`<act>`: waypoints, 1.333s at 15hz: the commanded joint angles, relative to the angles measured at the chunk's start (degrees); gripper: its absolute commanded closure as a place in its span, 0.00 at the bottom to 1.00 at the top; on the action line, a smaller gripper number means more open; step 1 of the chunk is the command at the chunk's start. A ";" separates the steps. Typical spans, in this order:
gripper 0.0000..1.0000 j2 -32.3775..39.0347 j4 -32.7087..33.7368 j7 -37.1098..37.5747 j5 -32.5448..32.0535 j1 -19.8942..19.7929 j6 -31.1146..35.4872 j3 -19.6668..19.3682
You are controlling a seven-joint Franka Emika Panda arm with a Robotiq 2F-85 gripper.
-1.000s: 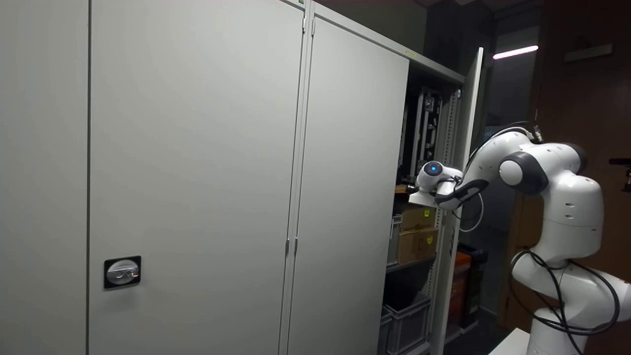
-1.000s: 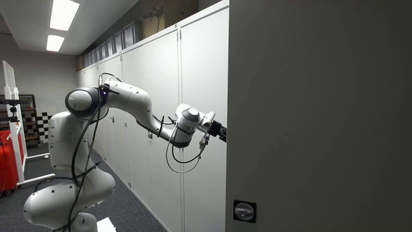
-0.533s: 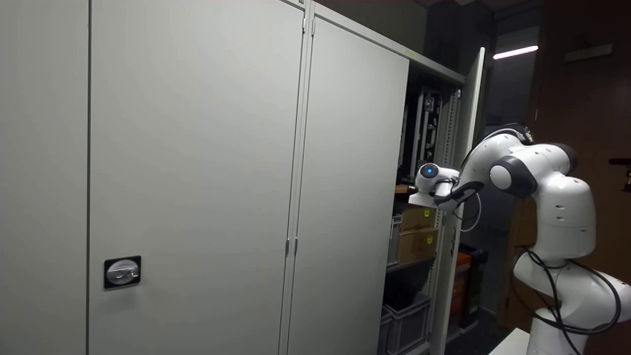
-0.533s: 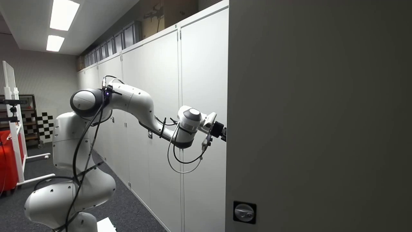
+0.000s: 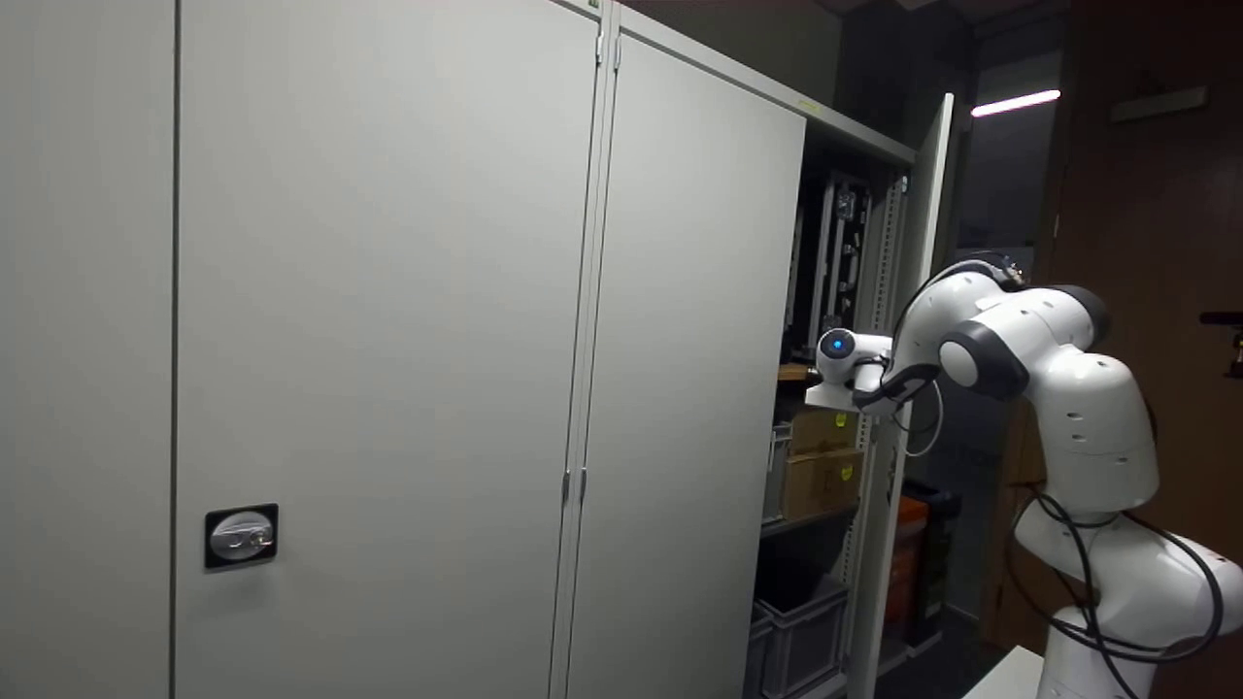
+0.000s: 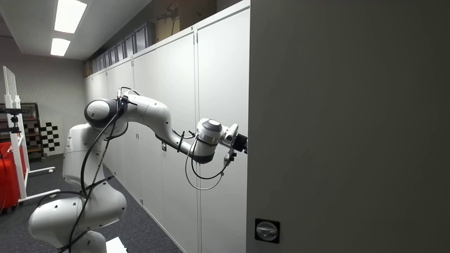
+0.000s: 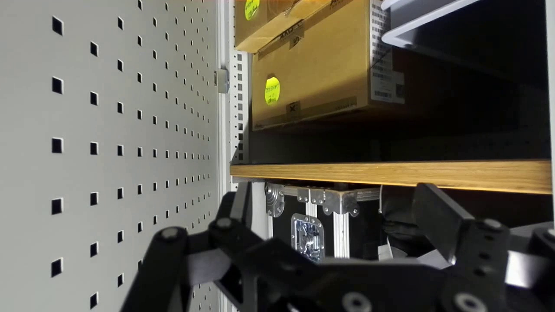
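Observation:
In the wrist view, which stands upside down, my gripper (image 7: 334, 188) is open with nothing between its fingers (image 7: 444, 216). Beyond it, inside an open cabinet, stands a black case (image 7: 364, 232) with metal corners and a recessed latch (image 7: 308, 238). It rests on a wooden shelf board (image 7: 390, 173), whose front edge runs across past the fingertips. No contact shows between the fingers and case or board. In an exterior view the open cabinet door (image 6: 334, 123) hides the fingers, leaving only the black gripper base visible. The shelf board (image 5: 791, 373) also shows beside the hand.
The perforated inside of the open door (image 7: 108, 125) stands close along one side. A closed door (image 5: 699, 340) borders the opening opposite. Cardboard boxes (image 7: 316, 73) and a grey crate (image 7: 429, 21) occupy the level below the board. More crates (image 5: 806, 641) sit lower.
The elbow and upper arm have swung towards the cabinet and dipped slightly. The hand has shifted a little farther behind the open door. The gripper base shows less at the door's edge.

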 commanded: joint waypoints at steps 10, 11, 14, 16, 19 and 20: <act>0.00 -15.44 1.92 1.06 11.71 -3.93 -4.08 1.26; 0.00 -16.68 1.85 0.68 13.23 -3.81 -4.35 1.11; 0.00 -20.42 1.79 -0.52 17.88 -4.09 -5.48 1.25; 0.00 -22.80 1.76 -1.65 20.98 -4.17 -6.29 1.11; 0.00 -26.17 1.67 -4.29 26.11 -4.59 -6.96 0.92; 0.00 -27.32 1.60 -5.33 27.95 -4.78 -7.04 0.81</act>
